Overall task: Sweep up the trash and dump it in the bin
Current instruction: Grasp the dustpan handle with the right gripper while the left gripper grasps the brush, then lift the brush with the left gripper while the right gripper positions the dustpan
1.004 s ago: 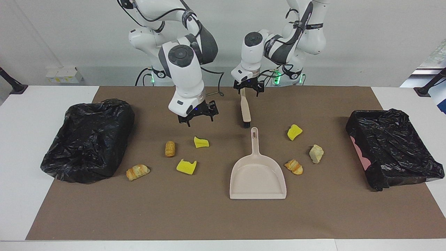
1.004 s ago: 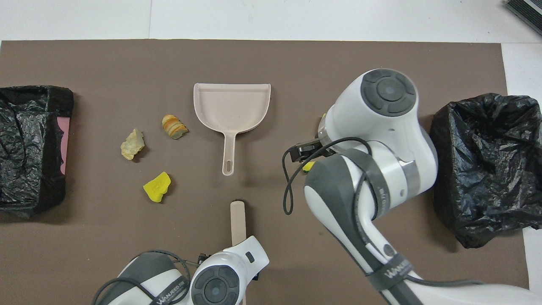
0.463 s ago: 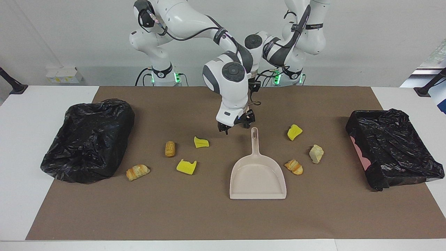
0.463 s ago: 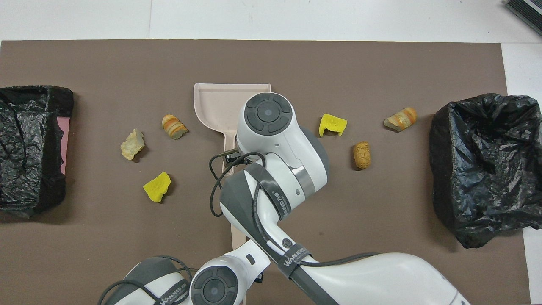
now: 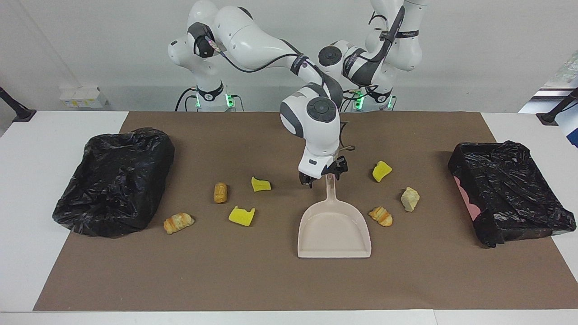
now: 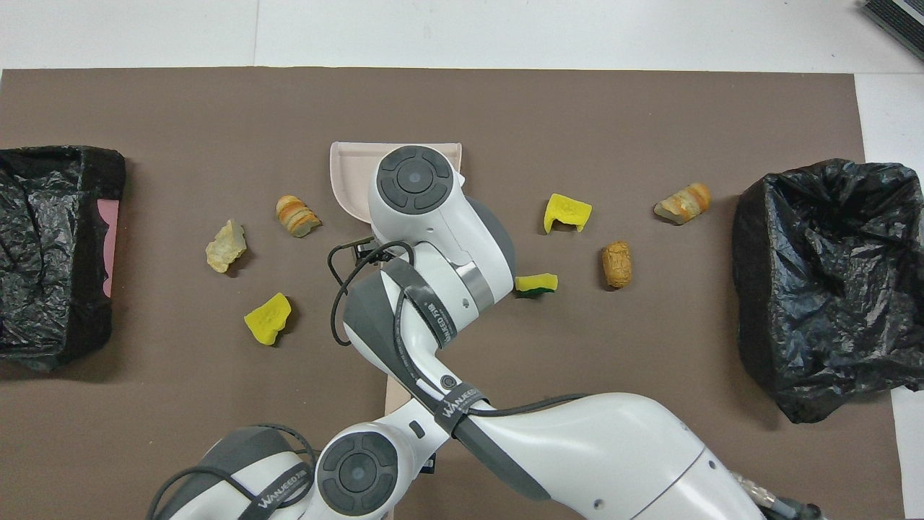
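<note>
Facing view: trash [image 5: 243, 215] lies in two loose groups on the brown mat [image 5: 271, 284], either side of the beige dustpan [image 5: 334, 228]. Right gripper [image 5: 323, 174] hangs wide open over the dustpan's handle end. Left gripper is hidden, closed; on what, cannot tell. Black-lined bins [image 5: 115, 180] sit at both mat ends; open mat along the table's outer edge.

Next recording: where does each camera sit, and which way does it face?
Facing view: high across the table, looking toward the robots; both arms show from their bases, the right gripper over the dustpan handle.
Overhead view: high above the robots' end, looking forward and steeply down; both arms enter from the bottom, the right arm covering part of the dustpan.
Shared: dustpan, trash pieces and both bins, seen half a turn apart.
</note>
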Robot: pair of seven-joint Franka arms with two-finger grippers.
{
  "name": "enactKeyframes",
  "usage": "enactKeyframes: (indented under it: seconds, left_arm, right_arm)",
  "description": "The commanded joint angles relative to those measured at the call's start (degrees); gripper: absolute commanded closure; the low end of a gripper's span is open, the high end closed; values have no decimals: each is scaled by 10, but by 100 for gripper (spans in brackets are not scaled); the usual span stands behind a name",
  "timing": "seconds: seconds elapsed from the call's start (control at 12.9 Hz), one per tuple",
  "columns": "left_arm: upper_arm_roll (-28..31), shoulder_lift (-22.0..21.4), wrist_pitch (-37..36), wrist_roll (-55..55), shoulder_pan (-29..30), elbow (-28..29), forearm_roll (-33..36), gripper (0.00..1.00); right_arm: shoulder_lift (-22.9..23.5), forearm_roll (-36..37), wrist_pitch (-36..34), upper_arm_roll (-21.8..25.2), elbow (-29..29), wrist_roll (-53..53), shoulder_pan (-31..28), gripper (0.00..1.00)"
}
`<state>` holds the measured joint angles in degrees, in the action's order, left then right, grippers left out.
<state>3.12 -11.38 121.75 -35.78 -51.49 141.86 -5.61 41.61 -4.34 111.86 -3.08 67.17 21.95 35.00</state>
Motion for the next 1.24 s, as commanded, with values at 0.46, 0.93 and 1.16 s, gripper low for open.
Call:
enactKeyframes:
  seconds: [0.46, 0.93, 1.16]
  left_arm:
    - [2, -50, -122, 97, 183, -35, 91, 100]
    - [3, -4, -67, 254, 352, -77, 116, 100]
    - [3, 32, -42, 299, 416, -118, 117, 100]
  right_arm:
    - [30, 33, 6, 8, -27, 68, 22, 70]
    - [11, 30, 22, -1, -23, 61, -11, 100]
    - [-27, 28, 9, -1, -3, 61, -14, 100]
